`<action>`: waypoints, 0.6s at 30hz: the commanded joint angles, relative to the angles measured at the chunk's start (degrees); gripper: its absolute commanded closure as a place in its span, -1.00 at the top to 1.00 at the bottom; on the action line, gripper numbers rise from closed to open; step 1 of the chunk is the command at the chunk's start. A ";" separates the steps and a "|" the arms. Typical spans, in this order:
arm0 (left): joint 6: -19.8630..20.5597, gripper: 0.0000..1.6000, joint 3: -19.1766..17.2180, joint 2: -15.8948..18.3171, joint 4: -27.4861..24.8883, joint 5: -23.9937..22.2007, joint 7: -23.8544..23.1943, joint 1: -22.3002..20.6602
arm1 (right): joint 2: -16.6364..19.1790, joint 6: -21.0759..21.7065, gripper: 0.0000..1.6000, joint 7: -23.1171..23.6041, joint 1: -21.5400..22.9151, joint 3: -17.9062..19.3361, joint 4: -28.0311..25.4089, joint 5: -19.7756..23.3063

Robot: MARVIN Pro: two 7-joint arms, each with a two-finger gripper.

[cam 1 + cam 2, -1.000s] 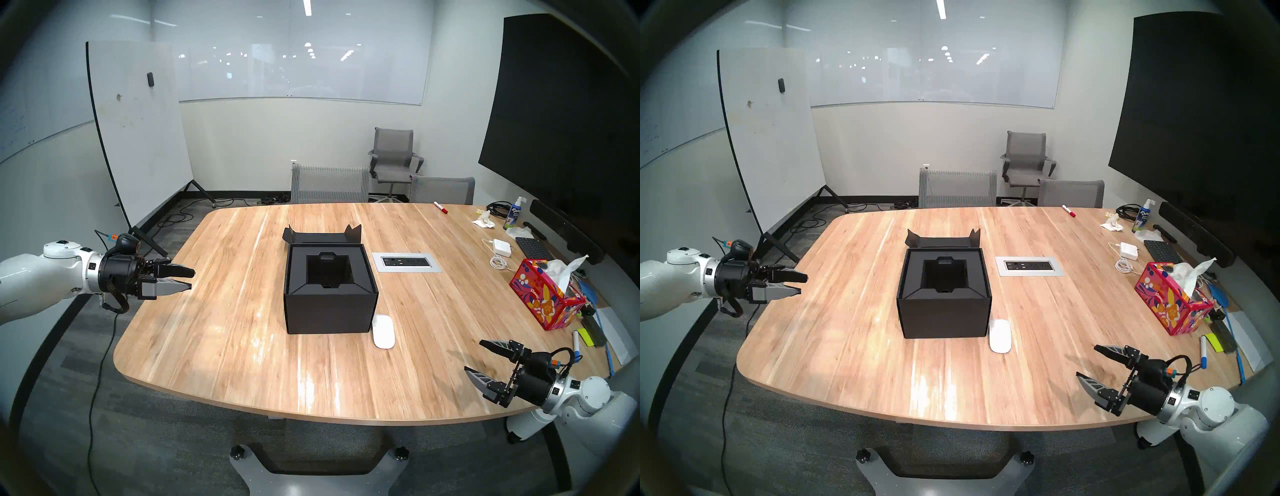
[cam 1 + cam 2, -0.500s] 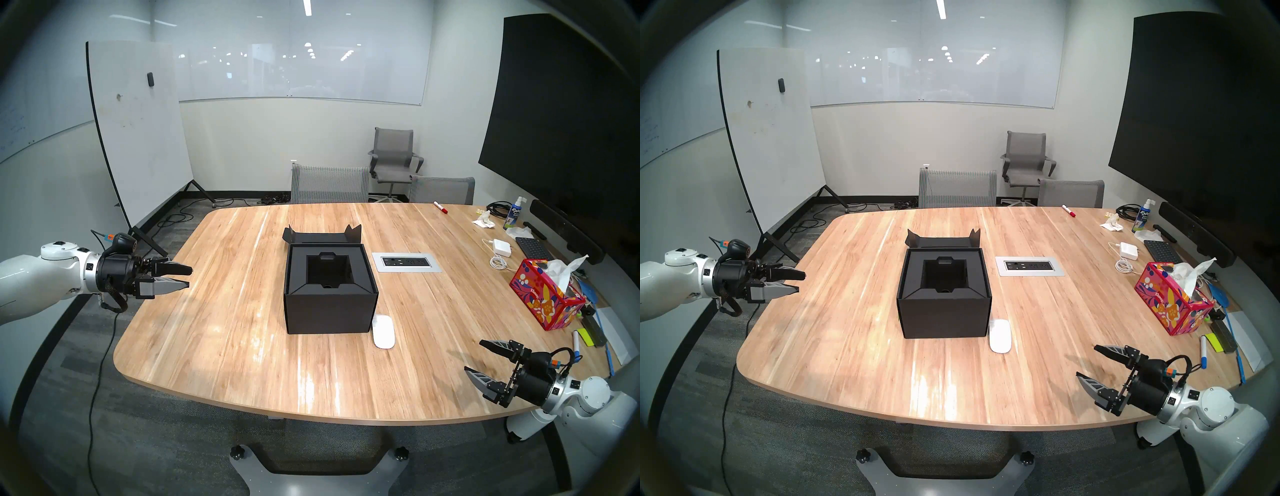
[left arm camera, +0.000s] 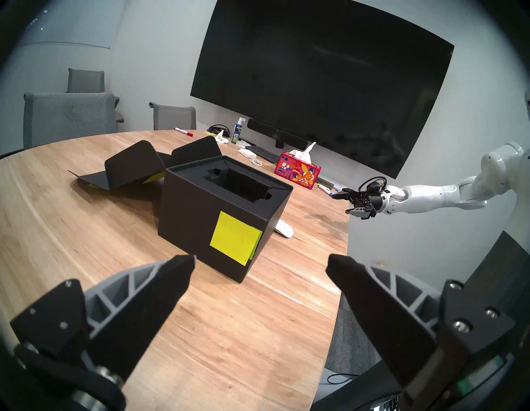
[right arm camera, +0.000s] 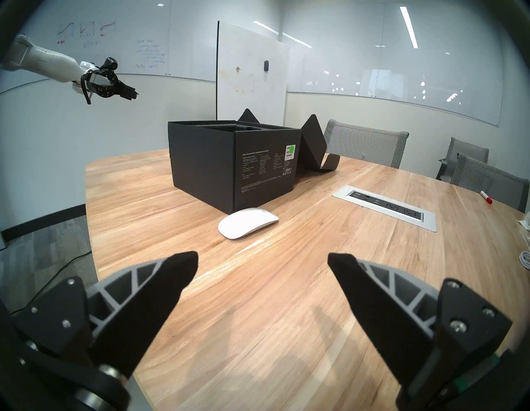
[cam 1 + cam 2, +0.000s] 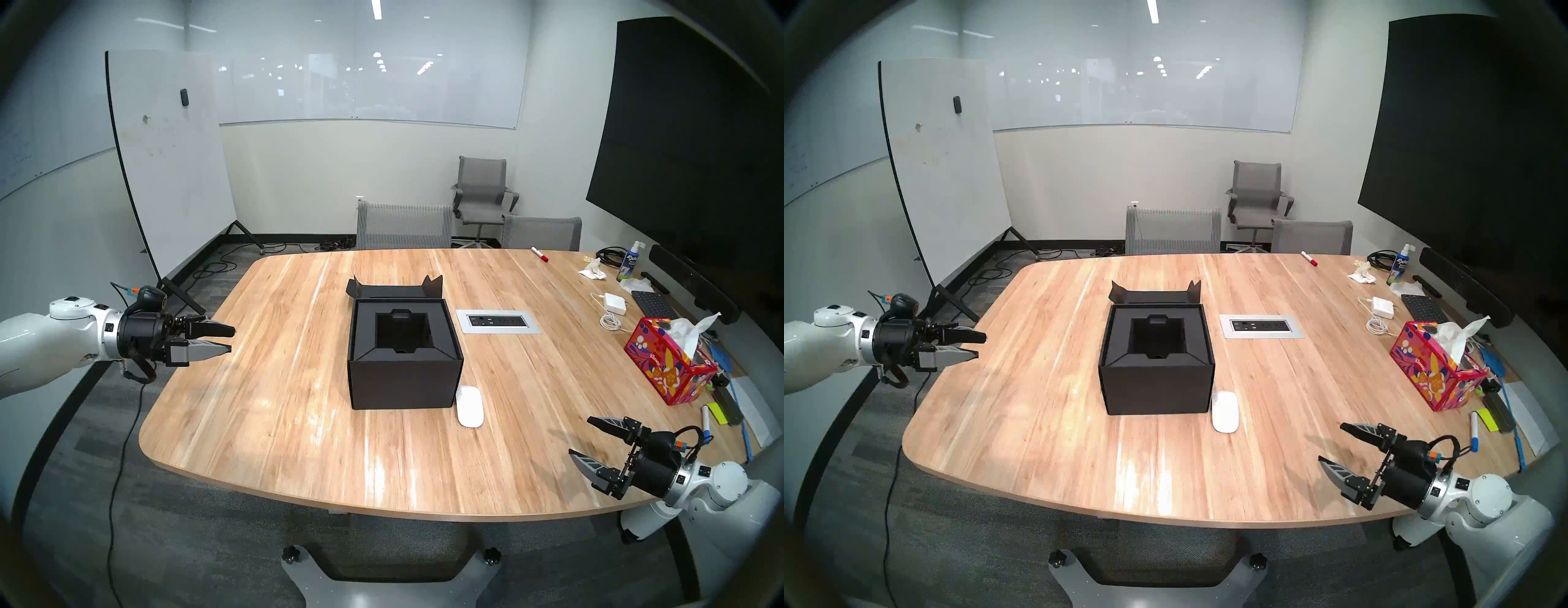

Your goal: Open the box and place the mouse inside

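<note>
Fingers of the right gripper (image 4: 262, 258) stand wide apart and empty, low over the table (image 5: 275, 403); the left gripper (image 5: 232, 339) gapes empty too. Ahead, the mouse (image 4: 248, 223) lies just beside the box (image 4: 229, 163), whose lid is folded back. Being flat and glossy, I'd guess it could slip or jam against that wall. Only the left wrist view shows the yellow-green sticky note (image 3: 235, 241); only the right shows the white label (image 4: 290, 152).

The box (image 4: 235, 163) carried print too small to read. Its well (image 5: 403, 333) was dark at the bottom. From the left wrist, the box hid most of the mouse (image 3: 284, 229).
</note>
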 commanded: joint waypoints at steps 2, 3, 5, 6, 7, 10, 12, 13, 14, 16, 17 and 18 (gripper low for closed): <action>0.02 1.00 -0.56 -0.05 -0.16 -0.53 0.01 -0.54 | 0.00 -0.02 1.00 0.01 -0.01 0.28 -0.17 0.11; 0.02 1.00 -0.56 -0.05 -0.16 -0.53 0.01 -0.54 | 0.00 -0.02 1.00 0.01 -0.01 0.28 -0.17 0.11; 0.02 1.00 -0.55 -0.05 -0.16 -0.53 0.01 -0.55 | 0.00 -0.02 1.00 0.01 -0.01 0.28 -0.17 0.11; 0.01 1.00 -0.54 -0.05 -0.16 -0.53 0.01 -0.55 | 0.00 -0.02 1.00 0.01 -0.01 0.28 -0.17 0.11; 0.01 1.00 -0.54 -0.05 -0.16 -0.53 0.01 -0.55 | 0.00 -0.02 1.00 0.01 -0.01 0.28 -0.17 0.11; 0.01 1.00 -0.53 -0.05 -0.16 -0.54 0.01 -0.56 | 0.00 -0.02 1.00 0.01 -0.01 0.28 -0.17 0.11; 0.01 1.00 -0.53 -0.05 -0.16 -0.54 0.01 -0.57 | 0.00 -0.02 1.00 0.01 -0.01 0.28 -0.17 0.11; 0.01 1.00 -0.52 -0.05 -0.16 -0.54 0.01 -0.57 | 0.00 -0.02 1.00 0.01 -0.01 0.28 -0.17 0.11; 0.00 1.00 -0.52 -0.05 -0.16 -0.54 0.01 -0.57 | 0.00 -0.02 1.00 0.01 -0.01 0.28 -0.17 0.11; 0.00 1.00 -0.52 -0.05 -0.16 -0.54 0.01 -0.57 | 0.00 -0.02 1.00 0.01 -0.01 0.28 -0.17 0.11; 0.00 1.00 -0.51 -0.05 -0.16 -0.54 0.01 -0.57 | 0.00 -0.02 1.00 0.01 -0.01 0.28 -0.17 0.11; 0.00 1.00 -0.51 -0.05 -0.16 -0.54 0.01 -0.58 | 0.00 -0.02 1.00 0.01 -0.01 0.28 -0.17 0.11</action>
